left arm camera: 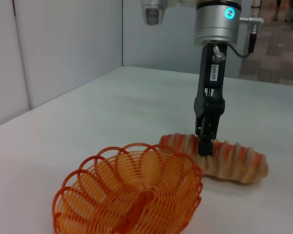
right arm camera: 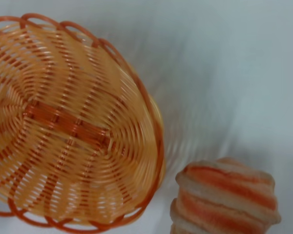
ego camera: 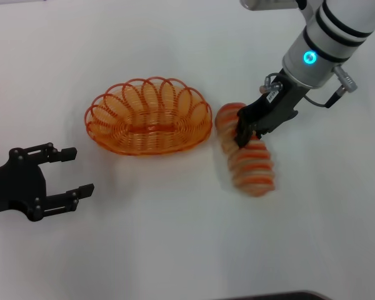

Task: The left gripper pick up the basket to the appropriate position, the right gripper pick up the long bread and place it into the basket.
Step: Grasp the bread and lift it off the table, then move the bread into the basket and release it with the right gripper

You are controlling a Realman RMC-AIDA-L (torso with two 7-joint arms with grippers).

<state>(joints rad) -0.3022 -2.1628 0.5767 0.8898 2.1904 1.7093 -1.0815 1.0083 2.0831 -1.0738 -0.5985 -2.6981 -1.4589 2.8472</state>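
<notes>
While the basket sits on the white table at centre frame, the long bread lies just right of it. Right gripper: down on the loaf, fingers clamped across its upper part. Left gripper: lower left, fingers apart, holding nothing.

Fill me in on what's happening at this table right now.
The right gripper is down on the long bread, which lies on the white table just to the right of the basket; its jaws sit at the loaf's upper part, but a firm grip cannot be confirmed. The basket has nothing in it and rests on the table. The left gripper waits to the basket's left with its jaws open, touching nothing.
</notes>
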